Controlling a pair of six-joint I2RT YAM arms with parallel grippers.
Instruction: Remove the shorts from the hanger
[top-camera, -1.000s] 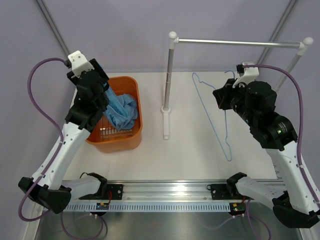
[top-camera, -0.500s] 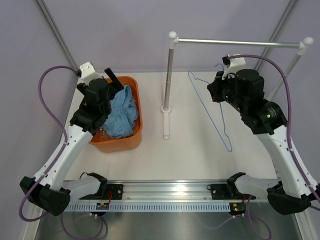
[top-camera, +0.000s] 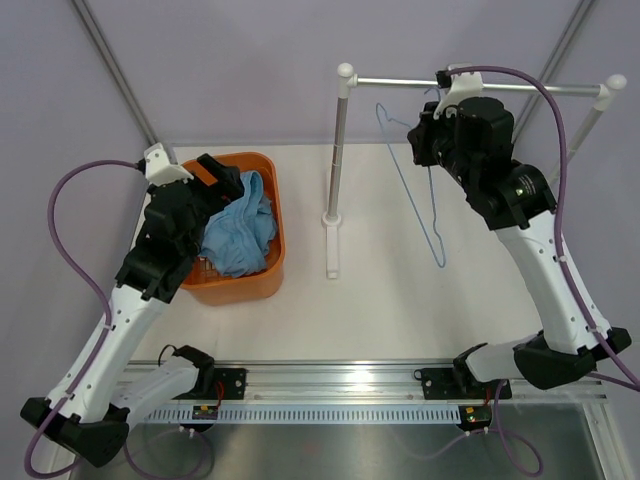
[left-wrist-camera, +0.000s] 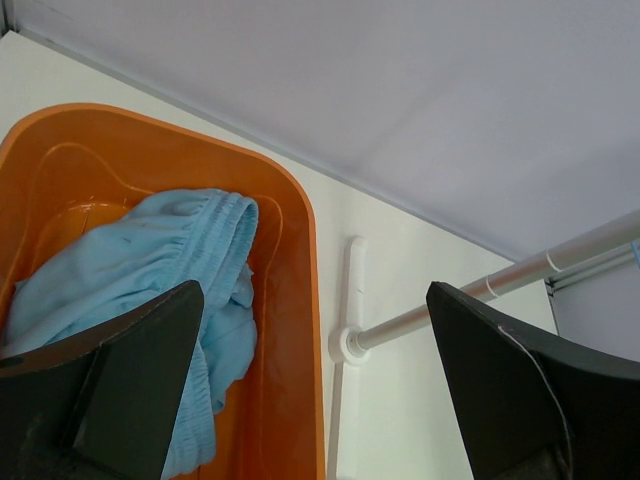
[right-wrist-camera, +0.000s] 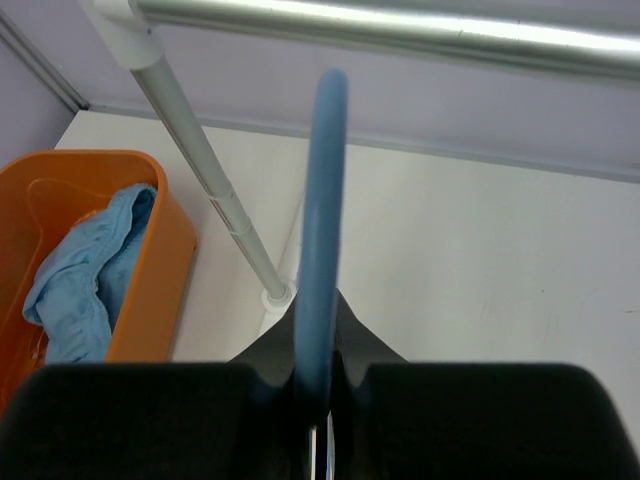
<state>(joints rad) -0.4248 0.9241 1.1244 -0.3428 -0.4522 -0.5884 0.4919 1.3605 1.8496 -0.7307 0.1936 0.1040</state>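
The light-blue shorts (top-camera: 242, 222) lie crumpled in the orange basket (top-camera: 277, 262), and also show in the left wrist view (left-wrist-camera: 150, 270) and the right wrist view (right-wrist-camera: 85, 275). My left gripper (top-camera: 224, 176) is open and empty above the basket's left side (left-wrist-camera: 310, 300). My right gripper (top-camera: 424, 138) is shut on the thin light-blue wire hanger (top-camera: 412, 195), bare of cloth, and holds it up just under the silver rail (top-camera: 470, 86). In the right wrist view the hanger wire (right-wrist-camera: 320, 200) rises from between my shut fingers (right-wrist-camera: 322, 300) toward the rail (right-wrist-camera: 400, 30).
The rail rests on two white-capped posts; the left post (top-camera: 338, 150) stands on a white foot mid-table, right of the basket. The right post (top-camera: 600, 115) is at the far right. A metal track (top-camera: 330, 385) runs along the near edge.
My left gripper let go of the shorts, which dropped into the basket, and pulled back toward the near side. My right gripper lifted the hanger up and back toward the rail.
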